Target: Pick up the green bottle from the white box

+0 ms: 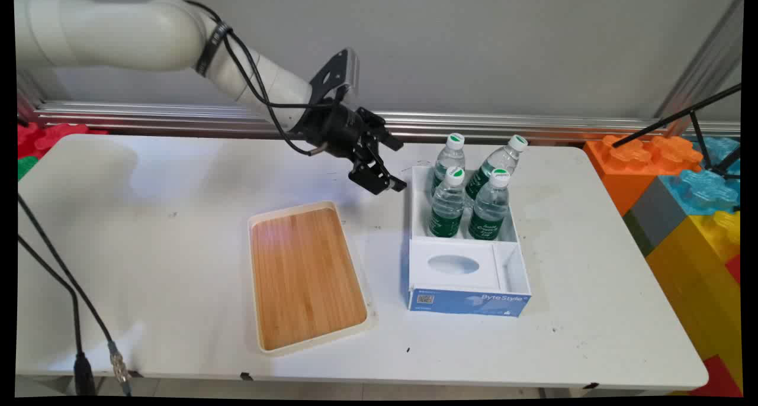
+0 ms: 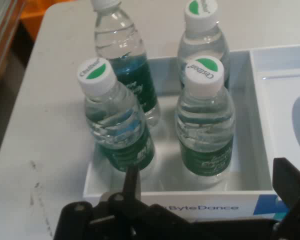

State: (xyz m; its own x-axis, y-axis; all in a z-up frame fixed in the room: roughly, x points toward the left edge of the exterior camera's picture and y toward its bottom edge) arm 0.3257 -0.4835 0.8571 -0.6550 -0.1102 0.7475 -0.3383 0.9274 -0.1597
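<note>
The gripper [image 1: 388, 166], fingers spread and empty, hovers just left of a box [image 1: 468, 287] holding four bottles [image 1: 447, 210] — packed close. A careless move could clip the box wall or topple a bottle.

From my seat the gripper [image 1: 388, 166] hangs above the table [image 1: 148, 228], fingers spread apart, just left of the white box [image 1: 468, 276] with the blue front. Four water bottles sit in that box's far compartment: the far-left bottle [image 1: 448, 157] and both near ones stand upright, while the far-right bottle [image 1: 496, 163] leans right. The near compartment has a white insert with an oval cutout. A wooden tray [image 1: 305, 276] lies flat left of the box, nothing on it.
</note>
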